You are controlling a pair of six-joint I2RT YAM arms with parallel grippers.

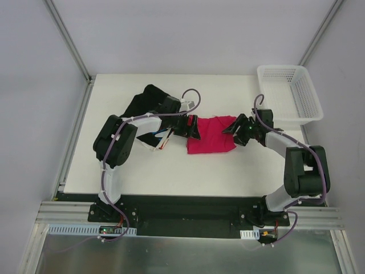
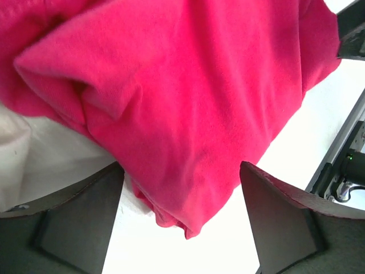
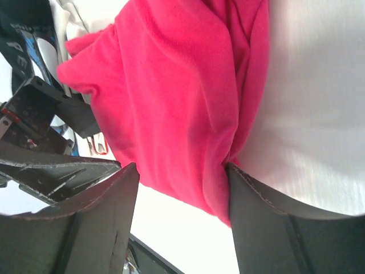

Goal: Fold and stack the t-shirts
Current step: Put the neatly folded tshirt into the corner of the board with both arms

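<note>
pink t-shirt (image 1: pixel 210 137) folded, flat on the white counter (image 1: pixel 171 177), about in the middle. left end effector (image 2: pixel 181 168) at the shirt's left edge, fingers wide apart, holding nothing, pink cloth just under the gap. right end effector (image 3: pixel 182 166) at the shirt's right edge, fingers apart too, cloth in the gap, one finger touching a fold, no grip. black t-shirt (image 1: pixel 142 103) bunched up further left, by the left arm. white basket (image 1: pixel 291 94) at the far right corner.
</note>
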